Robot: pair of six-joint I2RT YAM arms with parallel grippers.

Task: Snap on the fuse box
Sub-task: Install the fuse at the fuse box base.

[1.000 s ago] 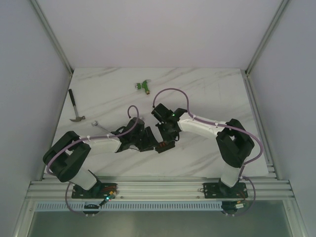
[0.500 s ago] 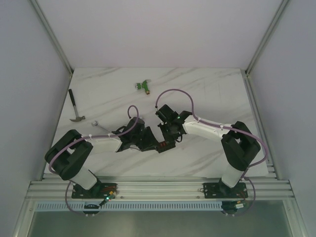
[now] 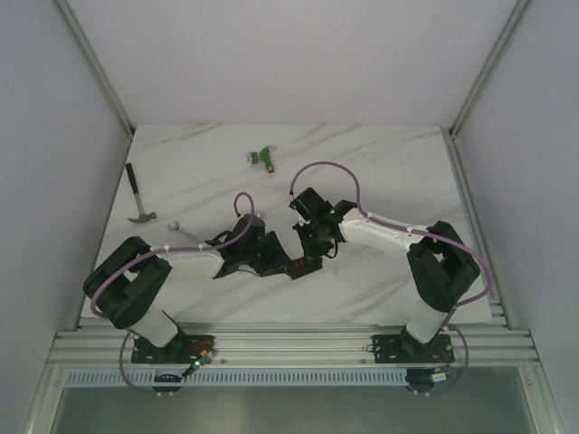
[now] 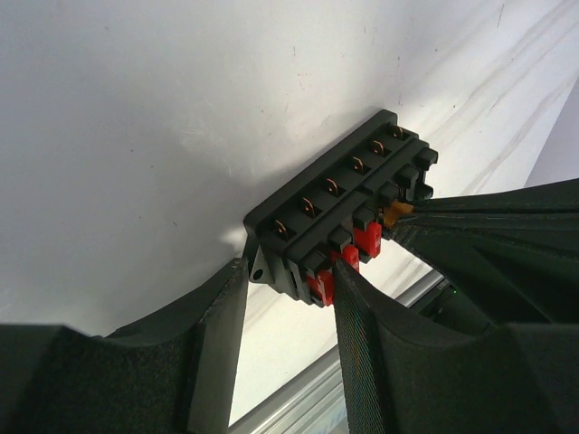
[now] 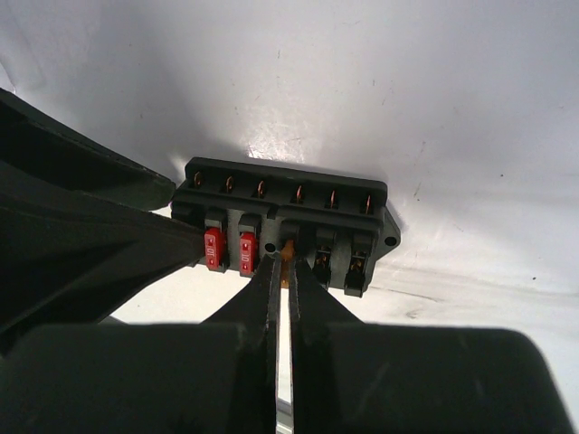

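white marbled table [image 3: 407, 163], grey walls around. fuse box [image 3: 303, 266] lies flat toward 6 o'clock of table centre, between both arms.
- left gripper [image 4: 289, 271]: fingers clamped across one end of the fuse box [image 4: 344, 203].
- right gripper [image 5: 281, 262]: fingers together, tips on a small amber fuse [image 5: 288, 246] at the fourth slot; pinched or only pressed, cannot tell.
- progress, judged: three red fuses [image 5: 228, 249] seated, amber going in, two slots look empty. roughly half left.
- right wrist view shows the slot count; top view only a dark block, but adds green connector [image 3: 262, 157] at 12 o'clock, hammer [image 3: 137, 196] at 9.
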